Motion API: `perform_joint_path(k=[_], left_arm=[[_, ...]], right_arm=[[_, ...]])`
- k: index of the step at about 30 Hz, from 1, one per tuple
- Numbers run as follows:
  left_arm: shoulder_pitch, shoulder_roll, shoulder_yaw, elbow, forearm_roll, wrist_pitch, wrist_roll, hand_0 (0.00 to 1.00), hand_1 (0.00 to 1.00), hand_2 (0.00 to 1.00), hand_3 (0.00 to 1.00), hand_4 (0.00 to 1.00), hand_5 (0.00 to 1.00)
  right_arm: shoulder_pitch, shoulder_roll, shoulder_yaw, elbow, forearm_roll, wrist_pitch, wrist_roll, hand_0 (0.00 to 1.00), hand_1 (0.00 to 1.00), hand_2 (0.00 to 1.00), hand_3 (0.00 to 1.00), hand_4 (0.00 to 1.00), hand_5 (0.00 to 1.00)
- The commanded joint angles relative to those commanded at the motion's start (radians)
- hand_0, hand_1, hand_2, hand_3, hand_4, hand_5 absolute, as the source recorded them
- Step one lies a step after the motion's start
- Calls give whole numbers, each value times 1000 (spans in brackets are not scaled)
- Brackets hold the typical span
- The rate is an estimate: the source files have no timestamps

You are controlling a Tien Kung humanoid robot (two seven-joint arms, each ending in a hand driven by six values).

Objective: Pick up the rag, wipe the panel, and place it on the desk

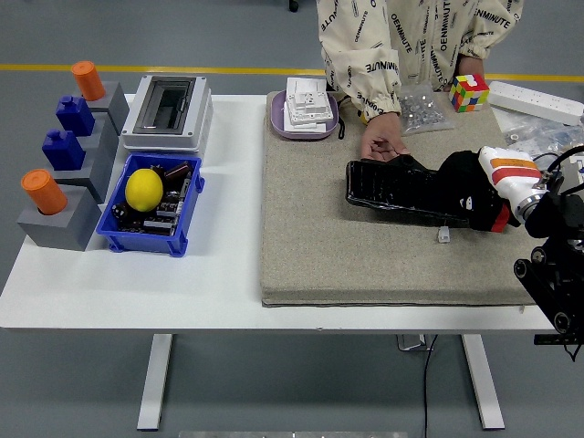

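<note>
In the middle right of the frame, a person's hand (380,144) rests on the left end of the black panel (397,188), holding it down on the grey mat (319,246). The panel is long, and its long side runs left to right, tipped a little down toward the right. At its right end sits the black rag (470,199). The right hand (497,187), far right in the frame, is curled tight around the rag and presses it on the panel. The panel could slide or twist if the robot pulls too hard, because only the person's hand keeps it still. The rag could also slip out before it is put down.
</note>
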Motion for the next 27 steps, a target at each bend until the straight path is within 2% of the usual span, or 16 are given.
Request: perform_joint_path(k=[13, 27], left_arm=[[5, 2, 3, 0, 1, 0, 1, 643, 692, 732, 566, 594, 468], [6, 5, 7, 0, 2, 0, 1, 643, 692, 732, 565, 594, 467]], right_arm=[[-3, 1, -2, 1, 0, 1, 1, 169, 338, 439, 422, 967, 84], [29, 52, -14, 6, -1, -1, -2, 169, 338, 439, 423, 968, 85]])
